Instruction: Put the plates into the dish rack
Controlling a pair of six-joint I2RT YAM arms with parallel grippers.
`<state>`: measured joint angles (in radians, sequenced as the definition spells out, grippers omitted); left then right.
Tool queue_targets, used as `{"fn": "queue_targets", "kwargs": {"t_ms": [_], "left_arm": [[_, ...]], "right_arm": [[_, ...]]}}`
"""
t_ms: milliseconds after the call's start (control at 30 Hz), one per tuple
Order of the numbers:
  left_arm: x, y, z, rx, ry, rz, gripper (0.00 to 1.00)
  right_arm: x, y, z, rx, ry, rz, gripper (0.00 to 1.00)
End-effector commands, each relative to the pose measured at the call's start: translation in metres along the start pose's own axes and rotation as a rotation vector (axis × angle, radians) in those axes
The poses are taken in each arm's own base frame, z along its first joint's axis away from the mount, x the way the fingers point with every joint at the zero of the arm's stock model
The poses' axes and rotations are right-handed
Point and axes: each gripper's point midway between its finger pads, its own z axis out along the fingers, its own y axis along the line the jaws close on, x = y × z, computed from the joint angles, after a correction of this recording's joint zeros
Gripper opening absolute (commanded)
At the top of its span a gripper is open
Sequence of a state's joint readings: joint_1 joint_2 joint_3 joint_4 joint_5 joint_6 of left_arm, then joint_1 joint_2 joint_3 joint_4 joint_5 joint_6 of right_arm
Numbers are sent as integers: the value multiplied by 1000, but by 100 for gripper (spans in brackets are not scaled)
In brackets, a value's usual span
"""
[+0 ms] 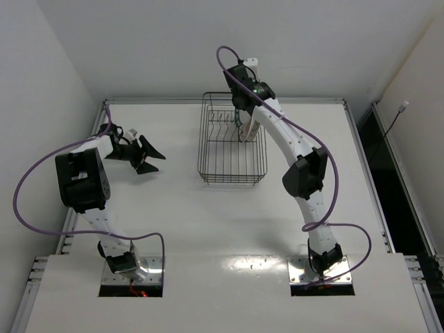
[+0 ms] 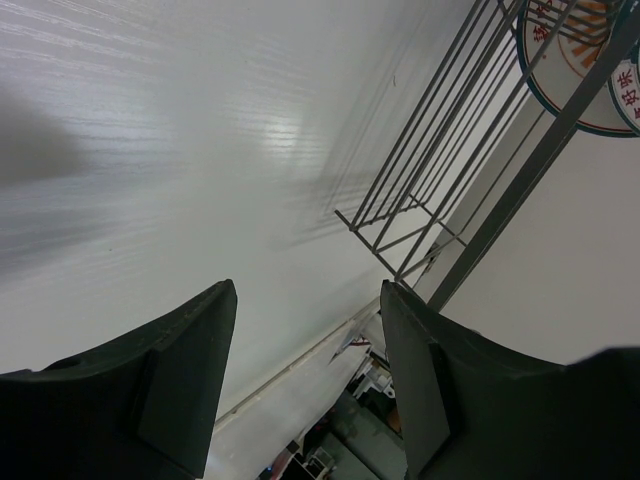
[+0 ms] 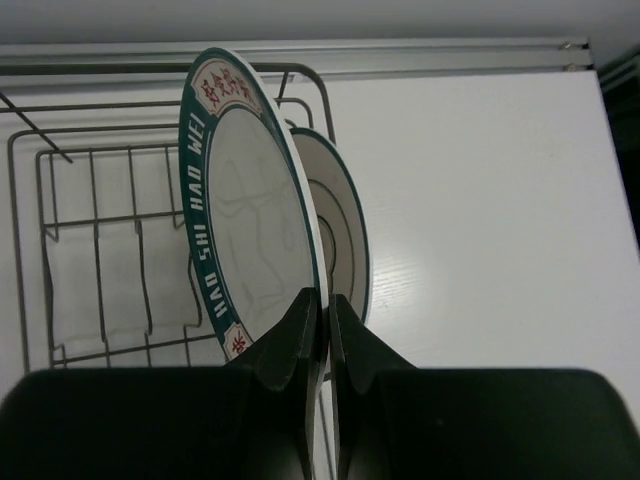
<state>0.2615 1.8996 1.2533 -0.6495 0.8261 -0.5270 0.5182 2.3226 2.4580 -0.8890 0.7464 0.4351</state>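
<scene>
Left claw (image 2: 306,286) spread; dish rack (image 2: 540,156) upper right, plates (image 2: 590,90) behind wires.

Dark wire dish rack (image 1: 232,182) on the bench (image 1: 173,215), teal lettered-rim plate (image 3: 255,230) upright at its right side, second plate (image 3: 347,235) just behind

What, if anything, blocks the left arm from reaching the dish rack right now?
Likely nothing: the left pincer is open and faces the dish rack across bare table. The right pincer holds a plate at the rack's far right side.
</scene>
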Motion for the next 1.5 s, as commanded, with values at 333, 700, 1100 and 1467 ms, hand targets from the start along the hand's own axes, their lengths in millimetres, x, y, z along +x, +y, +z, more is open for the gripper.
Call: {"fn": "queue_targets", "kwargs": {"t_ms": [333, 700, 1100, 1467], "left_arm": [[-1, -3, -5, 11, -3, 4, 56], [-1, -3, -5, 11, -3, 4, 56], [0, -1, -6, 3, -7, 4, 56], [0, 1, -4, 0, -2, -3, 56]], "right_arm": [[-51, 12, -50, 142, -230, -170, 0], [-16, 29, -32, 130, -160, -231, 0], [-42, 5, -44, 208, -215, -225, 0], [-28, 3, -25, 239, -184, -258, 0]]}}
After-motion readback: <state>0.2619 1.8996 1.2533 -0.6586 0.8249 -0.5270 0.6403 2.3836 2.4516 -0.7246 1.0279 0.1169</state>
